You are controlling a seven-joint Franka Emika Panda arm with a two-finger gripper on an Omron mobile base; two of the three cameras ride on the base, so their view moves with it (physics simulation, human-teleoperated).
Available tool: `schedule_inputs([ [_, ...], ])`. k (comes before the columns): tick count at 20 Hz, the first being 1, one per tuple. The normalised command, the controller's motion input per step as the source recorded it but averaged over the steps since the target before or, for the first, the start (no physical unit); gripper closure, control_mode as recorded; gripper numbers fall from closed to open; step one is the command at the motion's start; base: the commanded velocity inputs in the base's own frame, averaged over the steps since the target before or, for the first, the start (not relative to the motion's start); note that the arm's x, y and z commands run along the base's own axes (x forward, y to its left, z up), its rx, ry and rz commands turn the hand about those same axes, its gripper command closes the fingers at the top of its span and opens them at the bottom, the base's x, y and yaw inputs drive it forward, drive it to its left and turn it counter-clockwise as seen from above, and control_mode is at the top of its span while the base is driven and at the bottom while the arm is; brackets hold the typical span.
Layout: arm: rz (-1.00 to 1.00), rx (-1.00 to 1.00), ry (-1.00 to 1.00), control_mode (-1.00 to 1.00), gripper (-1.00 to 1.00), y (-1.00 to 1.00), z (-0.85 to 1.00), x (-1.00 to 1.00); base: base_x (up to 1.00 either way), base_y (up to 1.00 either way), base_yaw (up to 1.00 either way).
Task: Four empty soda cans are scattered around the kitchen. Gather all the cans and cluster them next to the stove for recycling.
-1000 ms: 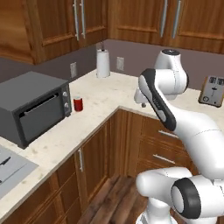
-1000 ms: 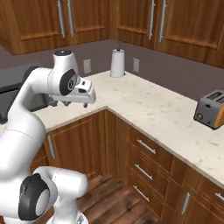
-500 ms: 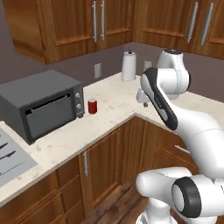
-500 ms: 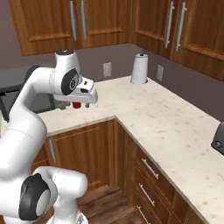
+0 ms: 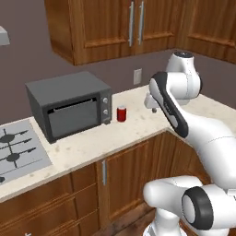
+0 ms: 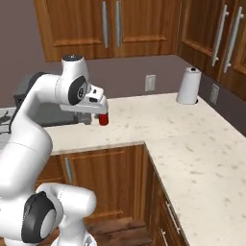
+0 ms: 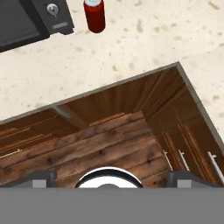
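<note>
We found a soda can (image 5: 121, 113) standing on the bench (image 5: 138, 129), just right of the toaster oven (image 5: 69, 104). The stove (image 5: 18, 150) lay left of that oven. A paper towel roll (image 6: 188, 86) stood farther along, in the corner.

One soda can (image 5: 121, 113), one toaster oven (image 5: 69, 104)

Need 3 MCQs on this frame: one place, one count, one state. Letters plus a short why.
1. Where does the soda can stand?
A. on the counter beside the toaster oven
B. on the stove
C. inside the toaster oven

2. How many red cans show on the counter?
A. one
B. two
C. four

3. What state is the gripper in?
A. shut on the can
B. open, holding nothing
C. shut, empty

Key: 1 A, the can stands upright just right of the oven's knobs. 2 A, a single red can shows in all views. 3 B, the fingertips sit wide apart with nothing between them.
</note>
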Motion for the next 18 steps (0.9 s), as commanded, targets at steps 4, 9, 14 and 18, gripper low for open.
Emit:
schedule_inputs([
  [4, 0.0, 0.0, 0.0, 1.0, -1.0, 0.0, 0.0, 0.0, 0.59, -0.14, 0.46],
  [9, 0.0, 0.0, 0.0, 1.0, -1.0, 0.0, 0.0, 0.0, 0.58, -0.47, 0.42],
  [14, 0.0, 0.0, 0.0, 1.0, -1.0, 0.0, 0.0, 0.0, 0.26, -0.71, 0.35],
  [18, 0.0, 0.0, 0.0, 1.0, -1.0, 0.0, 0.0, 0.0, 0.11, -0.39, 0.26],
])
